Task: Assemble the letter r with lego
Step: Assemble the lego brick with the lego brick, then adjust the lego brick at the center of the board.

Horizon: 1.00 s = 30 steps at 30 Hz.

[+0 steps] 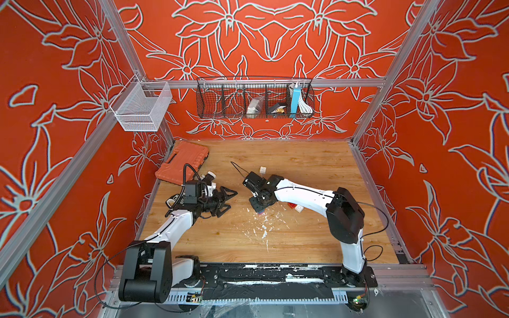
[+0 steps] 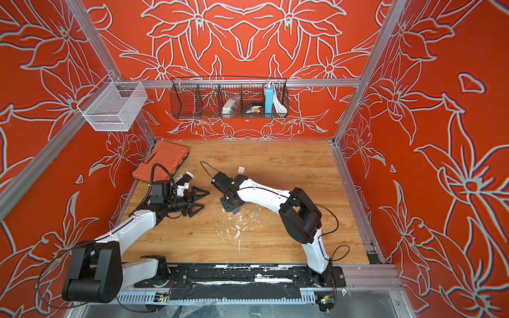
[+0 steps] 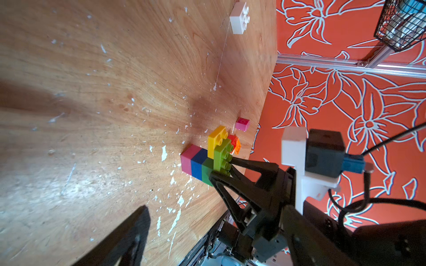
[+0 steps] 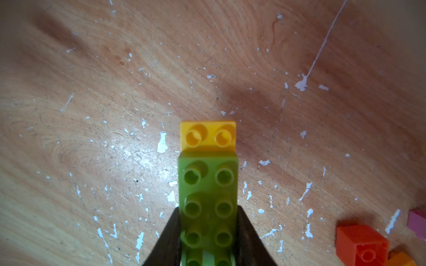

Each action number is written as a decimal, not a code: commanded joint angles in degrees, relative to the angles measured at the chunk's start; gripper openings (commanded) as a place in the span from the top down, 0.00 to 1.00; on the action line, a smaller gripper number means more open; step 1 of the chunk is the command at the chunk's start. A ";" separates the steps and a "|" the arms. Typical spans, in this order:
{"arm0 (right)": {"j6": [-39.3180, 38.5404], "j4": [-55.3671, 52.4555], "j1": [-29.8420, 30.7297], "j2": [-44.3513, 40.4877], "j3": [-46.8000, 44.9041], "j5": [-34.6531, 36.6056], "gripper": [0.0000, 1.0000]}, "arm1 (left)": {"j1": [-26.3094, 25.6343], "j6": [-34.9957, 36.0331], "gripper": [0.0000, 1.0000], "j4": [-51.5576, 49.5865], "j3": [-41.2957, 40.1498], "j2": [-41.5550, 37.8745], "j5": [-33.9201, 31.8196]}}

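Centrally, right gripper (image 4: 208, 210) clamps lime brick (image 4: 207, 184) by its long edges.

nine lego bricks (image 3: 214, 159) in the left wrist view: two pink, a loose pink brick (image 3: 242, 124) and a stacked pink brick (image 3: 187, 161); one white brick (image 3: 238, 19), one yellow brick (image 3: 216, 137), one lime brick (image 3: 222, 155), one green brick (image 3: 206, 170), one blue brick (image 3: 197, 165), one red brick (image 3: 232, 138), one orange brick (image 3: 238, 147). two hands, left hand (image 1: 233, 200) and right hand (image 3: 222, 168). two wall baskets, white basket (image 1: 141, 107) and black basket (image 1: 254, 97). one orange case (image 1: 183, 161).
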 commanded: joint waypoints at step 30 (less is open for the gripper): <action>2.73 16.39 -31.90 -12.95 -9.90 -43.73 1.00 | -3.78 23.57 0.01 -33.55 30.92 -1.33 -26.08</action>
